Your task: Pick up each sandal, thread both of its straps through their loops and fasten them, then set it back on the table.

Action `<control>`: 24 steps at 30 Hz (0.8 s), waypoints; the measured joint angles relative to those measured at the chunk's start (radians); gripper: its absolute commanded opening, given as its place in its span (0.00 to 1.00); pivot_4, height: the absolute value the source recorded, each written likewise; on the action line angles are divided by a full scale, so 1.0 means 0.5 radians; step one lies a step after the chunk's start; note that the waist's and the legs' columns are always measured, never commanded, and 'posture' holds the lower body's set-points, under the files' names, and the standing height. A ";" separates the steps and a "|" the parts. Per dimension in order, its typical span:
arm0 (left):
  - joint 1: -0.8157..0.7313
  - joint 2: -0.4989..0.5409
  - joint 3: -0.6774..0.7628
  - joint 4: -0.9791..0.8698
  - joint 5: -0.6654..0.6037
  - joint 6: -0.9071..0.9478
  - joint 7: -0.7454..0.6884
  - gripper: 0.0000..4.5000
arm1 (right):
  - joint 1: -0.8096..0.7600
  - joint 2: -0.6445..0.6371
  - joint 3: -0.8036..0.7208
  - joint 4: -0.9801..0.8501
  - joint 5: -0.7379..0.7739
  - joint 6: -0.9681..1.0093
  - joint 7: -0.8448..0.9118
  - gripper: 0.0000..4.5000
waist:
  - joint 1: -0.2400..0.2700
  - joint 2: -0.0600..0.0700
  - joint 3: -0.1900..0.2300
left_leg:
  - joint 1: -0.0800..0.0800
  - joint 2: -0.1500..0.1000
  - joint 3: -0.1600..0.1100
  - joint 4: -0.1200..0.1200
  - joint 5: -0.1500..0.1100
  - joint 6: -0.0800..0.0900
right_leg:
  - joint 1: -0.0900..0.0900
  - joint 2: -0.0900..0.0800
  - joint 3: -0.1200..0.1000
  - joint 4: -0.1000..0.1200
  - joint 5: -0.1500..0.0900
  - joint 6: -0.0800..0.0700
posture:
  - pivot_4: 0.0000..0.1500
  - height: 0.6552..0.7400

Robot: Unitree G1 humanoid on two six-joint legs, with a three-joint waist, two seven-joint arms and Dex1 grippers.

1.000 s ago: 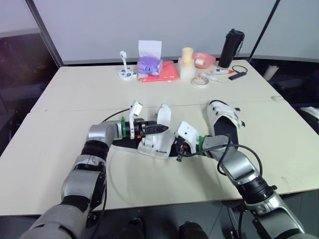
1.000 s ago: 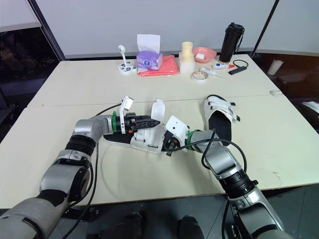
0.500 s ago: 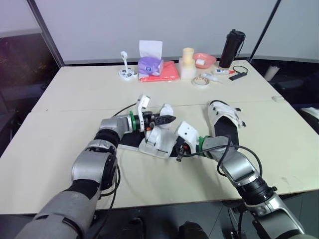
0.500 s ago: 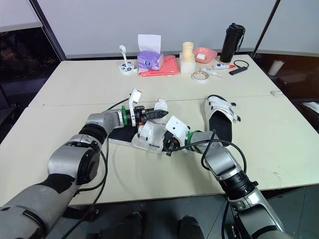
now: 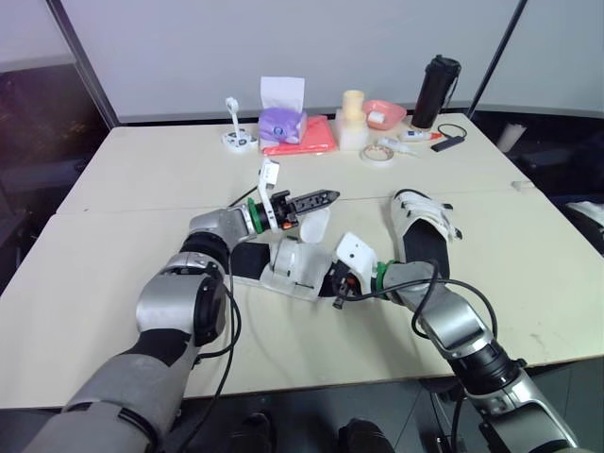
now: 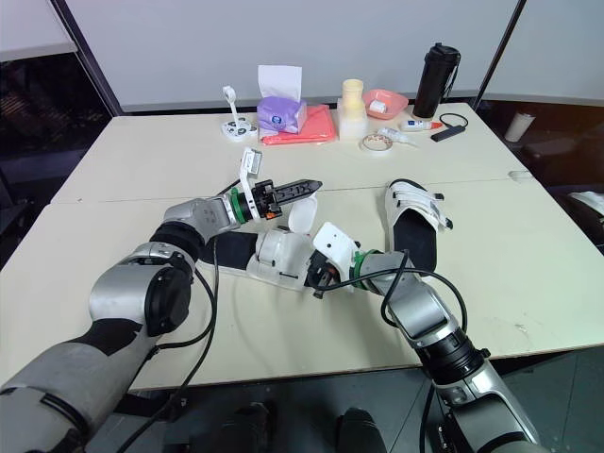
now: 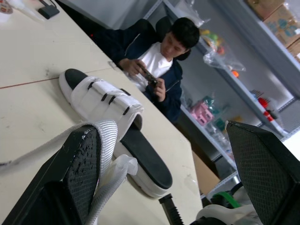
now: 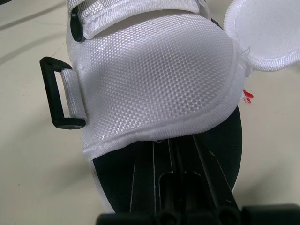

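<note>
1. Near the tabletop's (image 5: 142, 170) middle, head cam: the open sandal (image 5: 288, 271) lies sole down, with one white strap (image 5: 311, 225) standing up. L gripper (image 5: 321, 198) hangs just over that strap, pointing twd the robot's right. R gripper (image 5: 334, 283) sits at the sandal's near-right end. 2nd sandal (image 5: 427, 226), straps across its top, lies apart on the right.
2. L wrist cam: fingers (image 7: 79, 178) spread wide. The strap webbing rests against one of them, not pinched. A seated person (image 7: 157, 51) is past the tabletop edge.
3. R wrist cam: fingers (image 8: 187, 187) together, tips on the black sole (image 8: 112, 178) just under the white upper (image 8: 154, 79). Can't tell if anything's pinched. Black loop (image 8: 54, 91) at the upper's side is unthreaded.
</note>
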 measured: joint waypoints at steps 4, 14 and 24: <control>0.000 0.012 0.047 0.000 -0.019 0.050 -0.025 0.93 | 0.000 0.000 0.000 0.000 0.000 -0.001 0.000 0.00 | 0.000 0.000 0.000 | 0.000 0.000 0.000 0.000 0.000 0.000 | 0.000 0.000 0.000 0.000 0.000 0.000 | 1.00 1.00; 0.022 0.008 -0.002 -0.005 0.025 0.032 -0.078 0.75 | 0.000 -0.001 0.000 0.000 -0.001 0.000 0.001 0.00 | 0.001 0.000 0.000 | 0.000 0.000 0.000 0.000 0.001 -0.001 | 0.000 0.000 0.000 0.001 0.000 0.000 | 1.00 1.00; 0.033 0.023 -0.016 -0.018 0.029 0.058 -0.130 0.00 | 0.000 0.000 0.000 -0.010 0.000 0.017 -0.005 0.00 | 0.000 0.000 0.000 | 0.000 0.000 0.000 0.000 0.001 -0.001 | 0.000 0.000 0.000 0.001 0.000 0.000 | 1.00 1.00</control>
